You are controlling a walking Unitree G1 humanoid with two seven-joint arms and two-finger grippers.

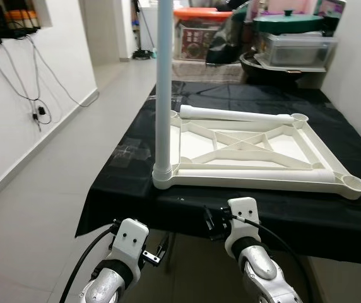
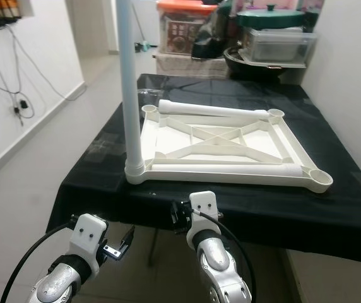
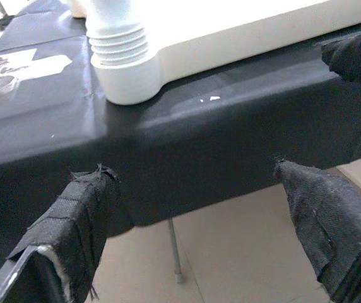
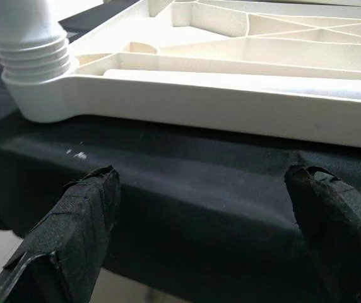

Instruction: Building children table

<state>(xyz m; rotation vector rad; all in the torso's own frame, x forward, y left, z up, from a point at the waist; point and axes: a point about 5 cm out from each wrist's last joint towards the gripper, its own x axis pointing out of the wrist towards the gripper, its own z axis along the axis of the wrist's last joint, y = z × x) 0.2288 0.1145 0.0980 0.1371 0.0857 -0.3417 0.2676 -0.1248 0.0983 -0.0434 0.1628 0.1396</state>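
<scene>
One white tabletop (image 1: pixel 256 154) lies upside down on a black-draped table (image 1: pixel 136 189), one leg (image 1: pixel 163 82) upright in its near-left corner, two legs (image 1: pixel 237 115) lying loose on it. Left gripper (image 3: pixel 199 221) and right gripper (image 4: pixel 199 221) hover spread apart, empty, below the table's near edge.

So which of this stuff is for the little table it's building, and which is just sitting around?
For the job:
- tabletop, upside down
- upright leg in its near-left corner
- two loose legs lying on it
- both pincers, left and right, open

Lying about:
- storage boxes
- green lid
- wall cables
</scene>
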